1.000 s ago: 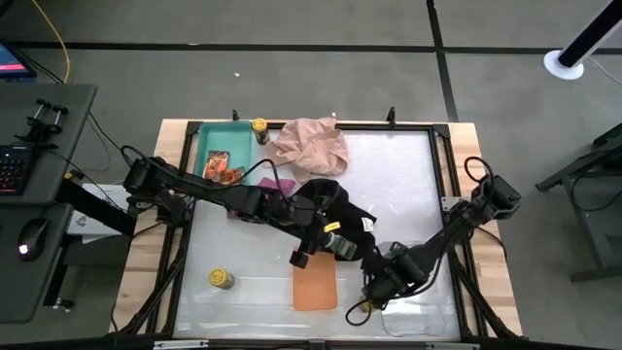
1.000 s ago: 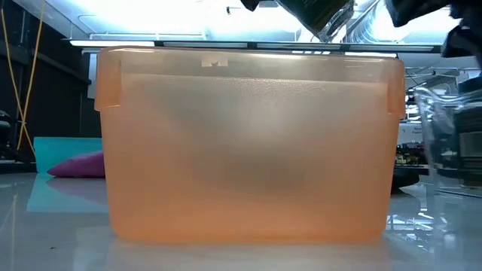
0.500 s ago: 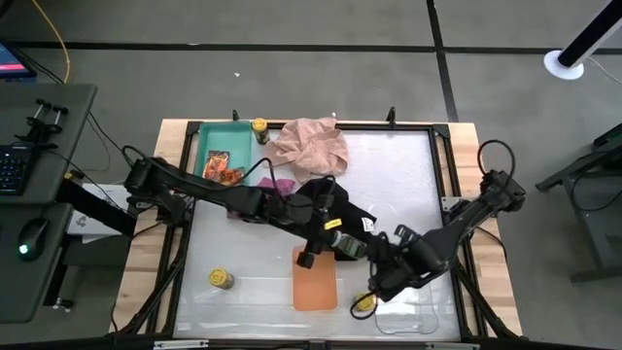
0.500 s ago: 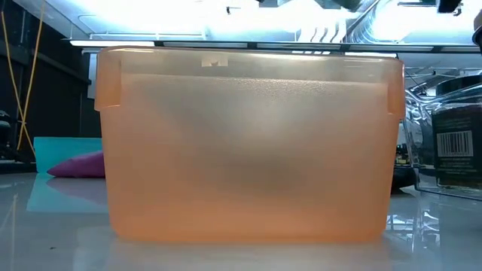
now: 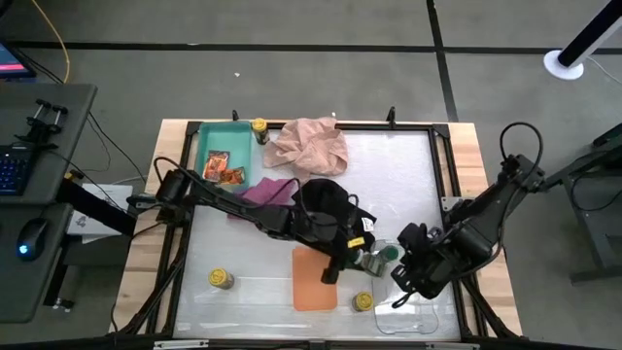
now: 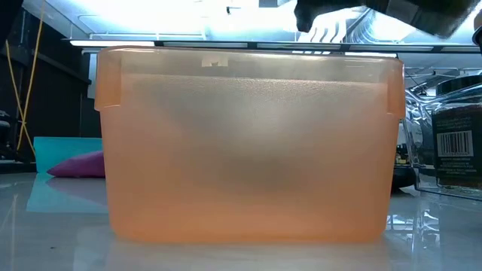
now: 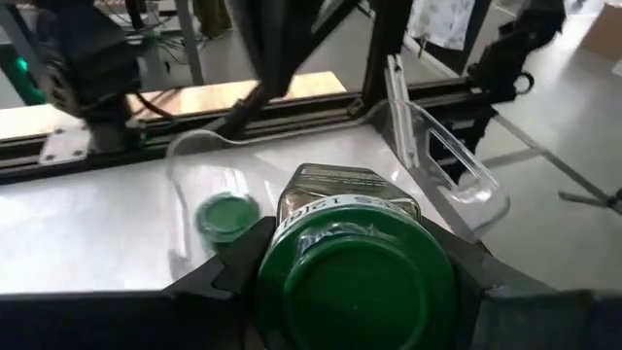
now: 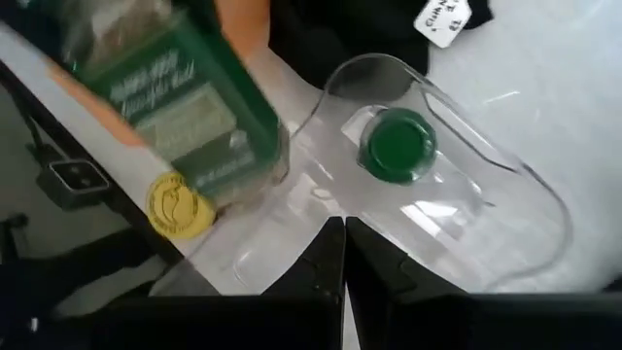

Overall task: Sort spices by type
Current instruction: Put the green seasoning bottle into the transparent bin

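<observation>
Looking down, the left pincer [image 5: 362, 261] carries a green-lidded jar [image 5: 369, 261] over the counter's middle, right of centre, toward the clear tray [image 5: 413, 319] holding another green-lidded jar [image 5: 390, 254]. Left wrist view: it's clamped on that jar [image 7: 352, 277], likely to group it. Right pincer [image 5: 410, 275], closed together, waits beside.

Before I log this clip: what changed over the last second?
The left claw, gripping a green-lidded jar, carried it rightward from the black cloth toward the clear tray. The right claw, shut and empty, rose above the tray. The orange tray, teal tray and yellow-lidded jars stayed put.
</observation>
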